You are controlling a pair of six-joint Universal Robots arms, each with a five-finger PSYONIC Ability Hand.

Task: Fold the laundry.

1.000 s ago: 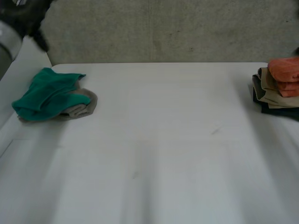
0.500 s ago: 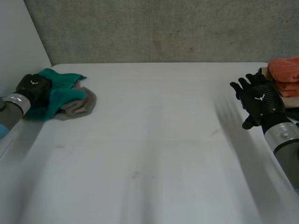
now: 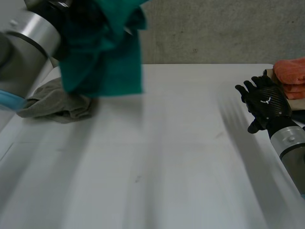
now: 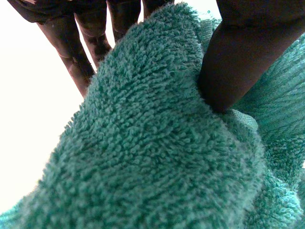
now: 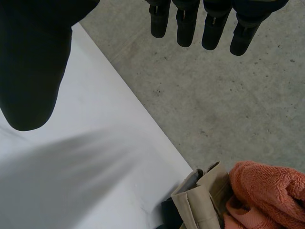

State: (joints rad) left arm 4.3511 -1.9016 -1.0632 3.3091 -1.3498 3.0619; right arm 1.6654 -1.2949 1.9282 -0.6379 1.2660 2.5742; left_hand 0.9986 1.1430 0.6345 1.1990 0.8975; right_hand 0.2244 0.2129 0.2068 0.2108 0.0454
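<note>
**Green towel (image 3: 107,57) held above the worktop (image 3: 167,143)**

It hangs over the far left corner, pinched between the thumb and fingers of the left robot hand (image 4: 248,52). A grey cloth (image 3: 57,106) lies crumpled on the worktop beneath it. The right robot hand (image 3: 264,102) hovers with fingers straight and spread, just beside a folded stack (image 5: 200,198) topped by an orange towel (image 3: 290,74).

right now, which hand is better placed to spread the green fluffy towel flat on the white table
Left. The left hand pinches the green fluffy towel, held up above the white table. The right hand is open and empty, far across by the stack of folded clothes.
</note>
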